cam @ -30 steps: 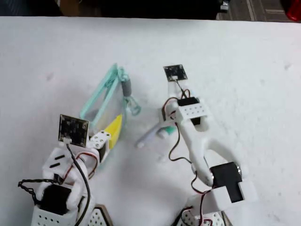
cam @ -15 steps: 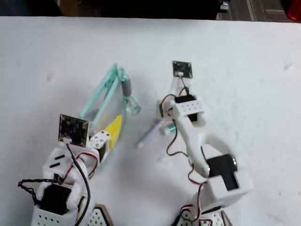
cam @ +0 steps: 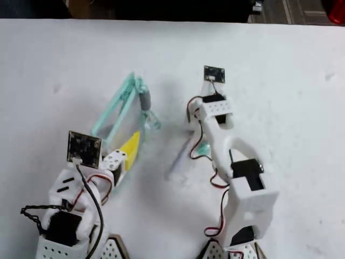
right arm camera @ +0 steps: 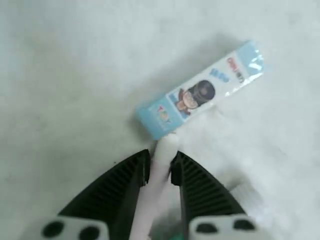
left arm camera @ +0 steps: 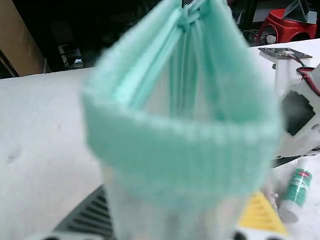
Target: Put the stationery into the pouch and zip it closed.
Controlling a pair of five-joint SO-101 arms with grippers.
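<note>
**Pen gripped, pouch held open**

Your right gripper (right arm camera: pixel 160 152) is pinching a slim, pinkish-white pen, and the pen's pale end pokes out past the gripper's tips. The pen slants over the counter (cam: pixel 280 65) between the two arms; you cannot tell whether its lower end touches the surface. That hold reads as a carry grip, ready to take the pen across to the pouch (cam: pixel 116 110), which sits near, on the left arm's side.

Your left gripper (cam: pixel 129 145) is clamped on the pouch's near end, and the mint-trimmed mouth gapes wide. It is likely held this way to give a steady opening for loading.

A blue-wrapped eraser (right arm camera: pixel 200 95) lies on the counter just beyond the pen's tip. It is outside the pouch, and the zip is open.
</note>
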